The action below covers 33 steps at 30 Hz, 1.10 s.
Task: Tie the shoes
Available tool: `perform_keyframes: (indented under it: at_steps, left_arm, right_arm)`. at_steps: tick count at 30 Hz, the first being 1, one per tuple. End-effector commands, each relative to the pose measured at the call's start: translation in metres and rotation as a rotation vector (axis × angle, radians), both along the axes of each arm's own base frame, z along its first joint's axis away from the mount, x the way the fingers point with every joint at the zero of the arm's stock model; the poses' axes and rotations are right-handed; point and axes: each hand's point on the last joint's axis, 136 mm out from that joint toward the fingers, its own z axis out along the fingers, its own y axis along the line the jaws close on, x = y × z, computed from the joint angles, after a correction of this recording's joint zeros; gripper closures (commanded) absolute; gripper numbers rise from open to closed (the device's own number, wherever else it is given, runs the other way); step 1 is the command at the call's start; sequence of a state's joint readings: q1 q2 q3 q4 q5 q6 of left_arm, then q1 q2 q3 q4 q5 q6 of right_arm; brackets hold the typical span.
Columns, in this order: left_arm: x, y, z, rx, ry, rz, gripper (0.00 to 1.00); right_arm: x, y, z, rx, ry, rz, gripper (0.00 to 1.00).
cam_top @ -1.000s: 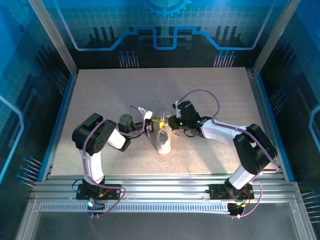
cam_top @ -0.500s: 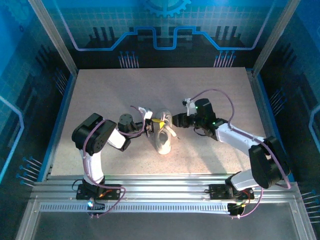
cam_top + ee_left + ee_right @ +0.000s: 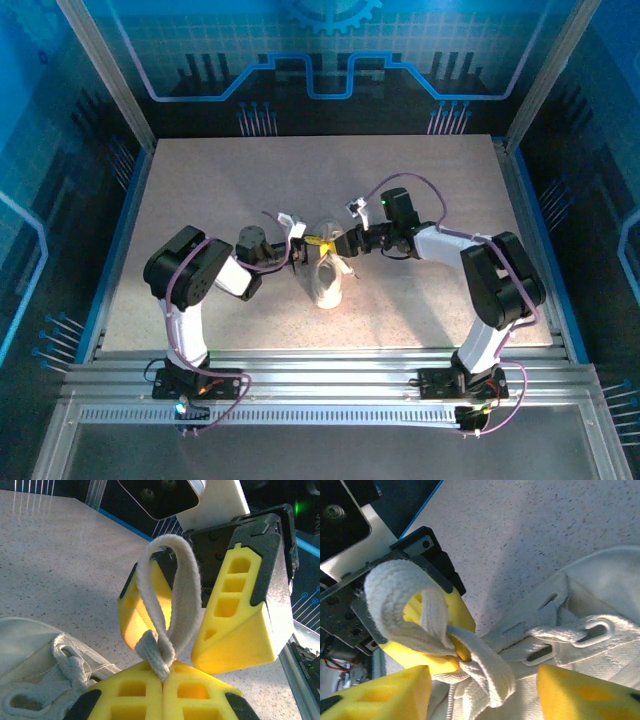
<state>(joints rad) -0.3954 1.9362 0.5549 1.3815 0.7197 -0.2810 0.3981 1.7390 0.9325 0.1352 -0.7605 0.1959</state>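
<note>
Left hand (image 3: 163, 685) pinching lace loop (image 3: 186, 595), right hand (image 3: 484, 680) spread, sneaker (image 3: 605, 645) cropped

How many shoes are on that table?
1. A white sneaker sits at the middle of the table, between the left gripper, which pinches a lace loop, and the open right gripper.

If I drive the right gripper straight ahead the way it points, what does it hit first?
The lace loop, which seems to stand between the right gripper's open fingers; just behind it, probably, the left gripper pinching that lace.
</note>
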Motion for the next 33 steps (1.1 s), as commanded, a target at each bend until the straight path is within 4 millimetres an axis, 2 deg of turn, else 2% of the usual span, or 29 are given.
perform_keyframes:
  at_steps: [1, 8, 11, 16, 19, 23, 24, 28, 33]
  left_arm:
    - [0.004, -0.003, 0.013, -0.013, -0.063, -0.022, 1.00]
    - [0.010, -0.001, 0.017, -0.020, -0.069, -0.002, 1.00]
    - [0.010, -0.002, 0.019, -0.022, -0.072, -0.001, 1.00]
    - [0.011, 0.000, 0.021, -0.022, -0.079, 0.007, 1.00]
    - [0.010, 0.000, 0.023, -0.023, -0.085, 0.007, 1.00]
    - [0.007, 0.000, 0.027, -0.026, -0.091, 0.003, 1.00]
    - [0.005, 0.000, 0.027, -0.026, -0.094, 0.002, 1.00]
    - [0.000, -0.004, 0.029, -0.025, -0.102, -0.010, 1.00]
    - [-0.005, -0.009, 0.029, -0.022, -0.110, -0.025, 1.00]
  right_arm:
    - [-0.001, 0.007, 0.009, 0.036, -0.051, 0.072, 0.52]
    - [-0.005, 0.009, 0.002, 0.012, -0.054, 0.082, 0.64]
    - [-0.004, 0.010, -0.001, -0.015, -0.064, 0.070, 0.73]
    - [0.007, 0.006, -0.005, -0.076, -0.101, -0.028, 0.90]
    - [0.015, -0.003, -0.010, -0.141, -0.115, -0.123, 0.96]
    - [0.026, -0.013, -0.010, -0.183, -0.122, -0.247, 0.98]
    - [0.022, -0.015, -0.017, -0.192, -0.108, -0.261, 0.98]
    - [0.019, -0.006, -0.019, -0.179, -0.105, -0.281, 0.93]
    - [0.017, 0.006, -0.034, -0.209, -0.061, -0.286, 0.92]
